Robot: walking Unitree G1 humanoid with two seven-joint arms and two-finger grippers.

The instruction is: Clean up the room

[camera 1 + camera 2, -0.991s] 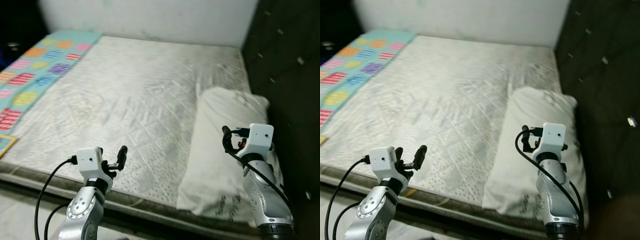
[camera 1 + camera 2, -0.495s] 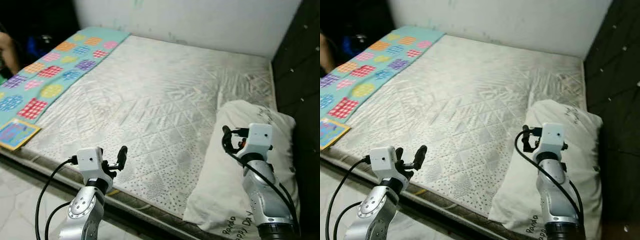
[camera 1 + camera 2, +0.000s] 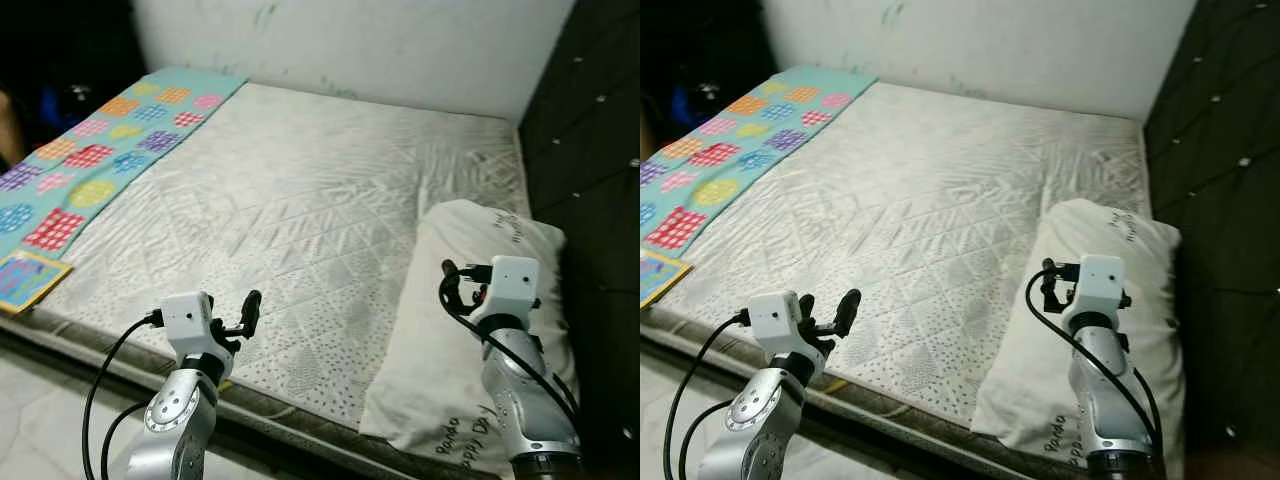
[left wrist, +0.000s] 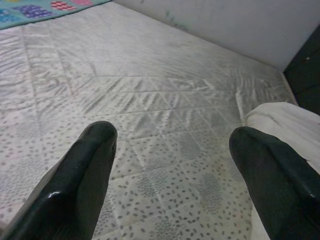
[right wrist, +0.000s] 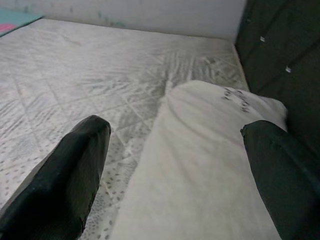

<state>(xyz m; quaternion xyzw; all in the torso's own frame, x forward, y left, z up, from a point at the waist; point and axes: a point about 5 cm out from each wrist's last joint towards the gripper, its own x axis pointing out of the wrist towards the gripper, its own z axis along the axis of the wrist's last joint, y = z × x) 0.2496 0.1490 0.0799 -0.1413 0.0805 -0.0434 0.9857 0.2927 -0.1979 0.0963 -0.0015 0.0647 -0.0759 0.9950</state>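
Observation:
A wide bed with a bare white quilted mattress (image 3: 300, 190) lies before me. A white pillow (image 3: 425, 340) with dark lettering rests on its right side, against the dark headboard. A turquoise blanket (image 3: 100, 140) with coloured patches runs along the mattress's far left side. My left gripper (image 3: 247, 312) hovers open over the near edge of the mattress, nothing between its fingers (image 4: 80, 185). My right gripper (image 3: 450, 288) is raised open above the pillow (image 5: 200, 165), holding nothing.
A dark tufted headboard (image 3: 590, 130) walls off the right side. A white wall stands behind the bed. A small colourful book or card (image 3: 20, 280) lies at the mattress's near left corner. Pale floor (image 3: 40, 400) shows below the bed's near edge.
The whole picture has shifted as the camera turned: more of the blanket and the left edge of the bed show now. Both arms keep the same pose, fingers open.

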